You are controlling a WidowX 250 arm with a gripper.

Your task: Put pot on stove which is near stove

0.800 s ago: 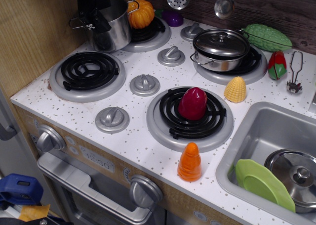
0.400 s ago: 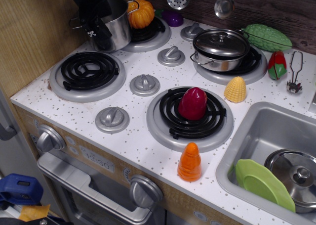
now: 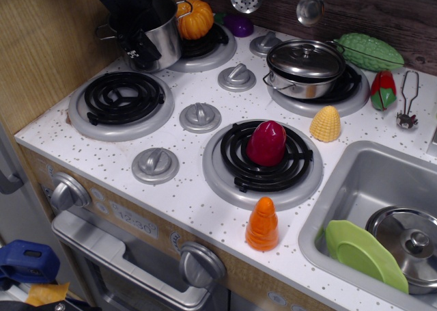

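The tall steel pot stands at the back left, at the left edge of the back left burner. My black gripper is low over the pot's left side. One finger lies against the pot's outer front wall. The other finger is hidden, so I cannot tell whether the gripper holds the pot. The front left stove burner is bare and lies just in front of the pot.
An orange pumpkin sits on the back left burner beside the pot. A lidded pot is on the back right burner and a red vegetable on the front right one. Knobs stand between the burners. The sink is at right.
My gripper has shifted a little right and down along the pot's left side and turned. The pot has barely moved.
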